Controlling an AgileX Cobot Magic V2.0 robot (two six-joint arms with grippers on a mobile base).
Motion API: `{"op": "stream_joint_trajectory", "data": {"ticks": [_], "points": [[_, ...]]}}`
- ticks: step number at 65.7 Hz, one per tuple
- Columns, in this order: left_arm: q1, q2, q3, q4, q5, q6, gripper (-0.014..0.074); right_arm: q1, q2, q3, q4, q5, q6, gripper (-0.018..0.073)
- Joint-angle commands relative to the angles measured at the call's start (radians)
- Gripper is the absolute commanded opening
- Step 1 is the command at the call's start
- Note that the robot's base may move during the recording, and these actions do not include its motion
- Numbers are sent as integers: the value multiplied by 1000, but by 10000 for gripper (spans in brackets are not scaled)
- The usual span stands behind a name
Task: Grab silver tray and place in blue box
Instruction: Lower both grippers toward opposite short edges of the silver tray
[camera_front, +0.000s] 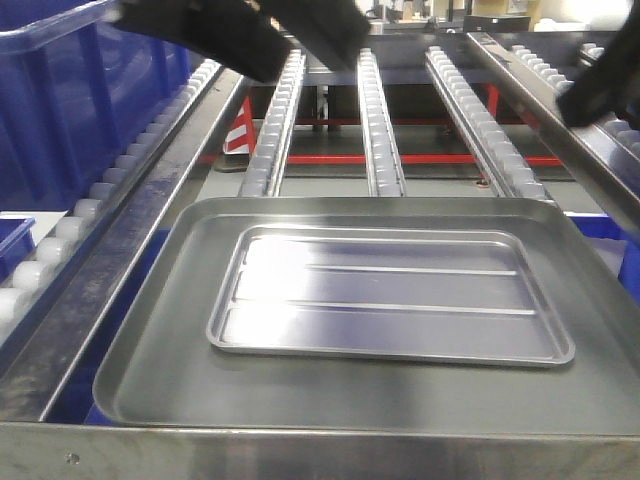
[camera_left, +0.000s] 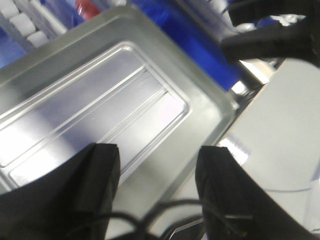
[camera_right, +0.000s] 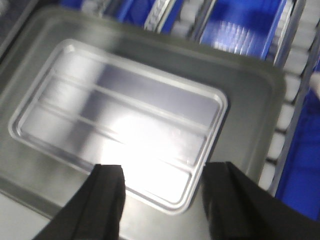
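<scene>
Exterior front-facing camera is showing me the blue box (camera_front: 60, 110) standing at far left, beyond a roller rail (camera_front: 95, 200). Filling the foreground, a larger grey tray (camera_front: 150, 385) is holding the silver tray (camera_front: 390, 295), which is lying flat with its long axis running left to right (its two ridges too). I am reading both grippers as spread wide and carrying nothing. The right gripper (camera_right: 162, 172) is hanging over the silver tray's near rim; the left gripper (camera_left: 157, 155) is straddling its long side, one finger over grey floor. I am judging the right arm nearer.
</scene>
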Motion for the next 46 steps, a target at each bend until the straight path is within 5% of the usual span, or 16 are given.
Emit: {"op": "stream_joint_trajectory", "data": {"ticks": [1,7,13,18,34,46], "points": [[-6,27,-95,131,5,-145,262,-2,28,-49,6,-38,17,457],[-6,102,-169,347,111,-360,261,-26,81,-85,6,-1,52,457],[-6,185,-256,598,297,-715,261,-67,152,-153,6,70,81,457],[-6,243,-298,680,381,-883,262,-88,201,-202,6,113,95,457],[26,348,-332,643,379,-973,262,-94,361,-318,6,182,142,457],[96,384,-332,564,364,-955,262,-94,449,-339,6,175,143,457]]}}
